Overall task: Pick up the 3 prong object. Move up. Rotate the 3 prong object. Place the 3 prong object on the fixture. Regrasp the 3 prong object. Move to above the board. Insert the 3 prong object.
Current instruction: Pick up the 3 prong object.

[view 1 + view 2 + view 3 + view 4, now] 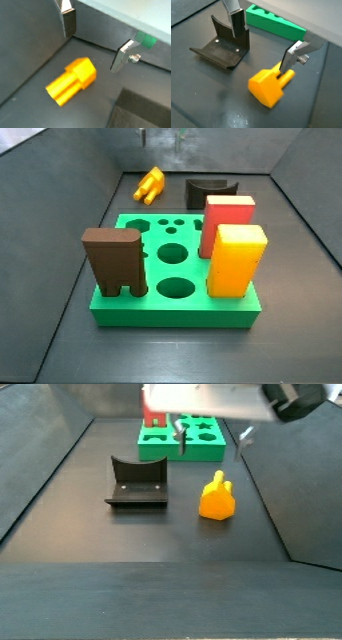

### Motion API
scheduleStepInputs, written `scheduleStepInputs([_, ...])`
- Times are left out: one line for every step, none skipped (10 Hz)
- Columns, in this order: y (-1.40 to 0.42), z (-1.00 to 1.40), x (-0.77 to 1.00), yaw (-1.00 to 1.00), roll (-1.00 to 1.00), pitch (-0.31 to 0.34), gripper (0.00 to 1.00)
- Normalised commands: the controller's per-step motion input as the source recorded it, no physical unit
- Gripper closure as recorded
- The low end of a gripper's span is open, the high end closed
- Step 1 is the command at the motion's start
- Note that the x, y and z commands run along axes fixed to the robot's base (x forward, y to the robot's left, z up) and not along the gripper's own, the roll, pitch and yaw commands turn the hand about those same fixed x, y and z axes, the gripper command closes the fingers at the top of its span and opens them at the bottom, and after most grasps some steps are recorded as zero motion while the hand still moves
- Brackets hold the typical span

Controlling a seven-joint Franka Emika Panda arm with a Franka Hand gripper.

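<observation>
3 prong object (217,497) lies mid-frame, prongs pointing up-frame toward the board (190,439); my tool (262,42) hangs open above the dark floor.

3 prong object (217,497) lies free on floor beside fixture (138,482), not touching. Board (174,278) well apart. Gripper (264,42) above, jaws apart, empty.

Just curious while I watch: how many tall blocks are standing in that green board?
3, all on the board: a brown two-legged block near one front corner, a yellow-orange block near the other, and a red block just behind it. The open gripper hovers elsewhere.
</observation>
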Motion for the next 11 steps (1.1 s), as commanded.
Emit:
scheduleStepInputs([-0.02,-1.0,0.14,-0.18,0.0,-0.007,0.0])
scheduleStepInputs([0.01,-1.0,-0.07,-0.18,0.0,0.0,0.0])
scheduleStepInputs([0.08,-1.0,-0.21,-0.15,0.0,0.0,0.0])
scheduleStepInputs([0.08,-1.0,-0.21,-0.15,0.0,0.0,0.0])
scheduleStepInputs([0.06,-1.0,-0.19,-0.15,0.0,-0.006,0.0])
scheduleStepInputs([0.01,-1.0,-0.13,-0.15,0.0,-0.036,0.0])
scheduleStepInputs([0.0,-0.96,0.0,-0.13,-0.09,-0.094,0.0])
scheduleStepInputs([0.14,-0.77,0.0,-0.12,-0.19,-0.117,0.0])
scheduleStepInputs([0.29,-0.57,-0.06,-0.1,-0.3,-0.136,0.0])
scheduleStepInputs([0.37,-0.24,-0.01,-0.06,-0.35,-0.08,0.0])
scheduleStepInputs([0.25,-0.05,0.0,-0.04,-0.24,-0.027,0.0])
